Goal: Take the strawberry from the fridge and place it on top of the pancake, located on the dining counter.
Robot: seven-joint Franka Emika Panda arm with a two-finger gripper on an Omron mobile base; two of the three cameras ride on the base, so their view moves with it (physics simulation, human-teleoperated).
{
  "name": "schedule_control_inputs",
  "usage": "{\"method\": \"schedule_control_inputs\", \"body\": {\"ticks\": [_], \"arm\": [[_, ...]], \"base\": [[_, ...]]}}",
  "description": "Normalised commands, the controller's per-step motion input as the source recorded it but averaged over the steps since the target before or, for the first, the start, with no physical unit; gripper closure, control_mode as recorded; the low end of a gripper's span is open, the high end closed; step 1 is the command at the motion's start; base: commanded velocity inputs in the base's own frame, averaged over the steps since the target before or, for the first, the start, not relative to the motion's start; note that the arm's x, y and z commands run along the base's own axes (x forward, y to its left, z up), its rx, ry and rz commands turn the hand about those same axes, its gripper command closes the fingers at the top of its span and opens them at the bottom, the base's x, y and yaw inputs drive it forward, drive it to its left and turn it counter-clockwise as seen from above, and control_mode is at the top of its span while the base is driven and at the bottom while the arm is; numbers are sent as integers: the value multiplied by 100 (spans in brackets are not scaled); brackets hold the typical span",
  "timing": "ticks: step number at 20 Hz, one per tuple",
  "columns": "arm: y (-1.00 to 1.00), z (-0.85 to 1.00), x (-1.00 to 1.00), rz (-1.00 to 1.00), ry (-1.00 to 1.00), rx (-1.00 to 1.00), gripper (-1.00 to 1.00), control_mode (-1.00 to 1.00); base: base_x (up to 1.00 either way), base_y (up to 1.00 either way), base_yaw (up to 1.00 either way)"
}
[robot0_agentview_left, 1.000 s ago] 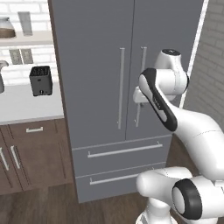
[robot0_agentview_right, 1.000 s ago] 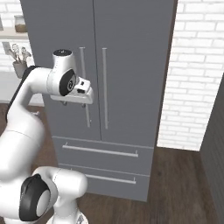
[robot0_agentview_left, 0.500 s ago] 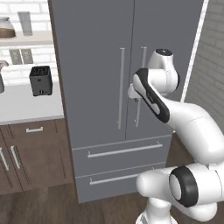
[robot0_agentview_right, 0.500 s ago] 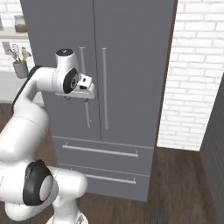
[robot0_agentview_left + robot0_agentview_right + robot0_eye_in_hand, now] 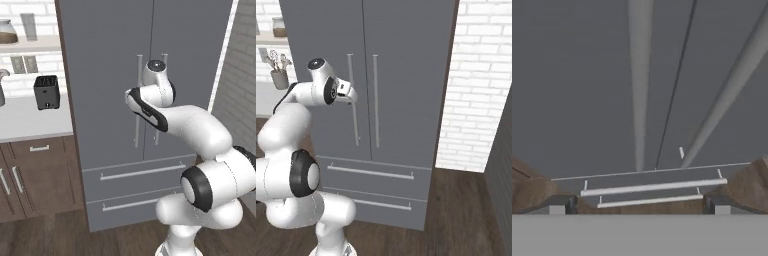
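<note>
So the fridge [image 5: 110, 75] was sitting there with both doors shut, two drawers below. The hand [image 5: 350, 93] was up right at the left door's handle [image 5: 353, 100], fingers spread wide apart, nothing in them. A black toaster [image 5: 46, 92] sat on the worktop [image 5: 25, 120] off left.

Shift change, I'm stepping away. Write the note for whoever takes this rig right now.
Gripper: open, holding nothing, raised close in front of the left door handle of the fridge.
Fridge: both doors shut, both drawers shut.
Strawberry, pancake and dining counter: not located from here.
Done: arm brought up to the fridge doors.
Left: grasp a handle, open the fridge, find and pick the strawberry, drive to the dining counter, set it on the pancake.
</note>
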Motion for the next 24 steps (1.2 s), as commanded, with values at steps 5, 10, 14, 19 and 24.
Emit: {"method": "schedule_control_inputs", "body": {"ticks": [5, 10, 14, 19, 24], "arm": [[-29, 0, 81, 3, -10, 0, -100, -100], [0, 0, 64, 0, -1, 0, -100, -100], [1, -7, 77, 0, -6, 0, -100, -100], [11, -30, 73, 0, -17, -6, -100, -100], [1, -30, 55, 0, -25, -8, -100, -100]], "base": [[0, 0, 0], [0, 0, 0], [0, 0, 0], [0, 0, 0], [0, 0, 0]]}}
